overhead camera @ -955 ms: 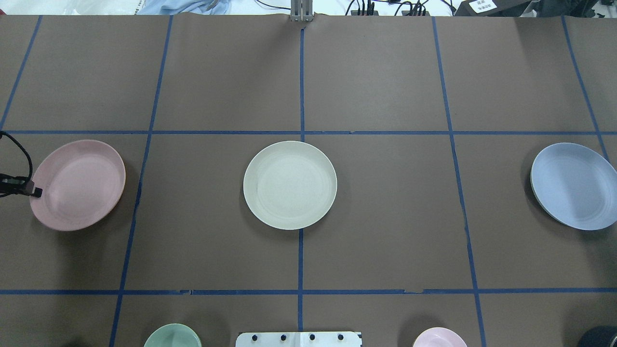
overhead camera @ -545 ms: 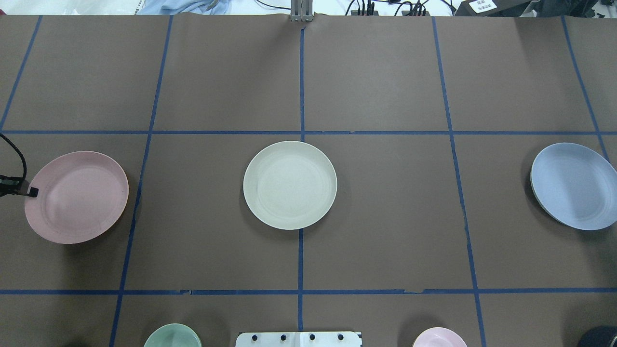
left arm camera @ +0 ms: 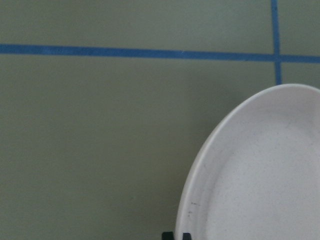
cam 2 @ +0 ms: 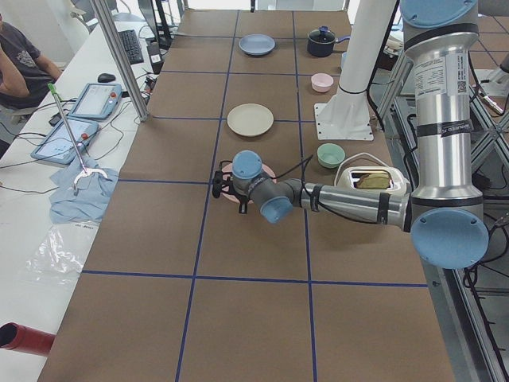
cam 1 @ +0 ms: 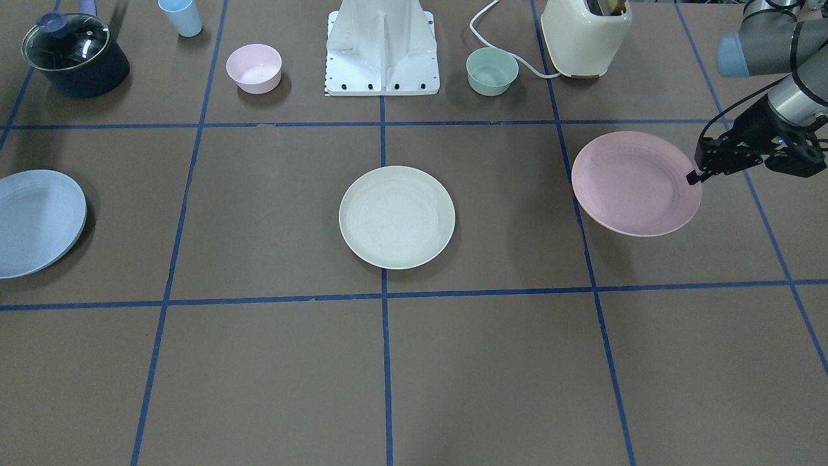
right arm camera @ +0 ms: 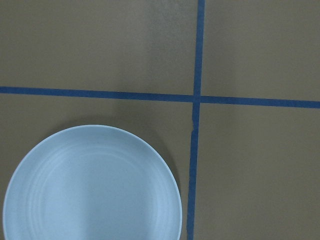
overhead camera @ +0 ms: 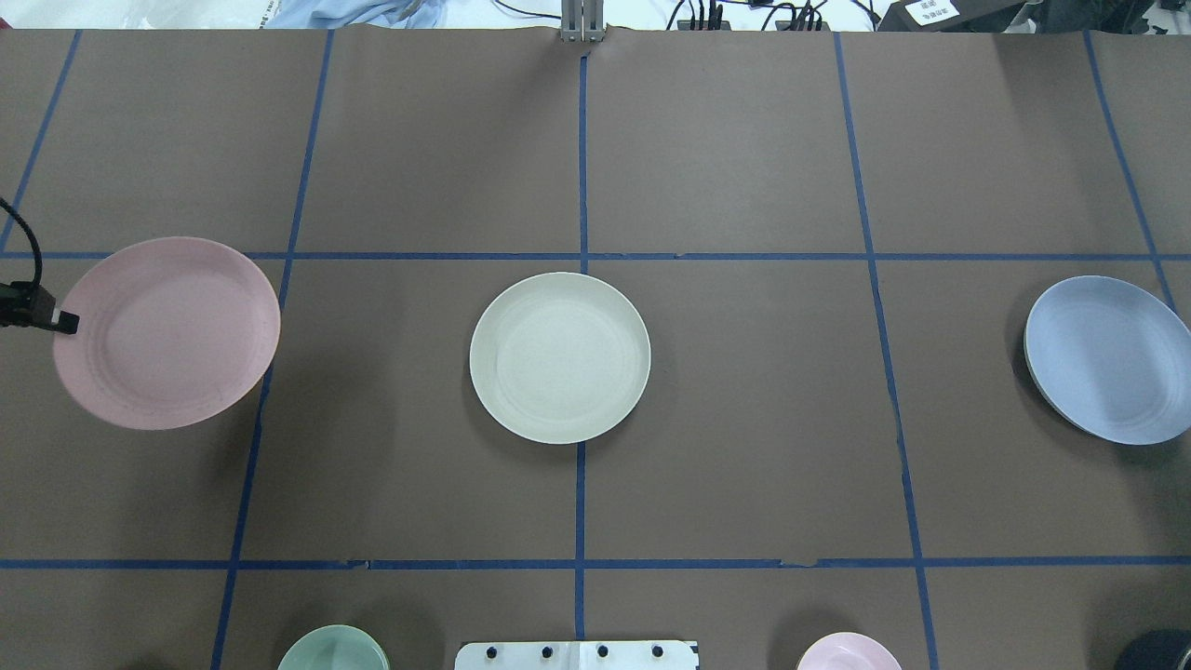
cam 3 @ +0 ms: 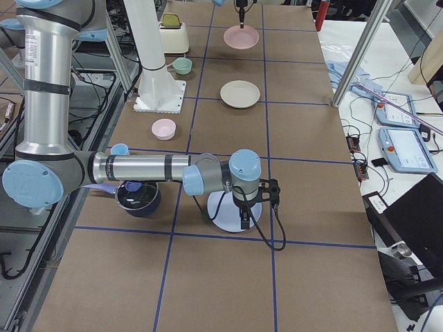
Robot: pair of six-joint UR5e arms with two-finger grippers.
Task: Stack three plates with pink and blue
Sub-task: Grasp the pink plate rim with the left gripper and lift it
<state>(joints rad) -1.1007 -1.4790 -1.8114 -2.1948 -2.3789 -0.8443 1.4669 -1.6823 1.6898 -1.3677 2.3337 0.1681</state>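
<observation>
My left gripper [cam 1: 693, 176] is shut on the rim of the pink plate [cam 1: 637, 184] and holds it above the table; the plate casts a shadow beneath it. In the overhead view the gripper [overhead camera: 65, 323] pinches the left edge of the pink plate [overhead camera: 167, 333]. The cream-green plate [overhead camera: 559, 357] lies flat at the table's middle. The blue plate [overhead camera: 1107, 358] lies at the right edge and fills the lower left of the right wrist view [right arm camera: 92, 185]. My right gripper [cam 3: 242, 220] hangs over the blue plate [cam 3: 218, 211], wide open.
Along the robot's side stand a small pink bowl [cam 1: 253, 67], a mint-green bowl [cam 1: 492, 70], a light blue cup [cam 1: 181, 16], a lidded dark pot [cam 1: 74, 55], a cream toaster [cam 1: 585, 35] and the white robot base [cam 1: 383, 52].
The pink plate has risen off the table in my left gripper and moved away from the robot and a little toward the middle. The other plates have not moved.
</observation>
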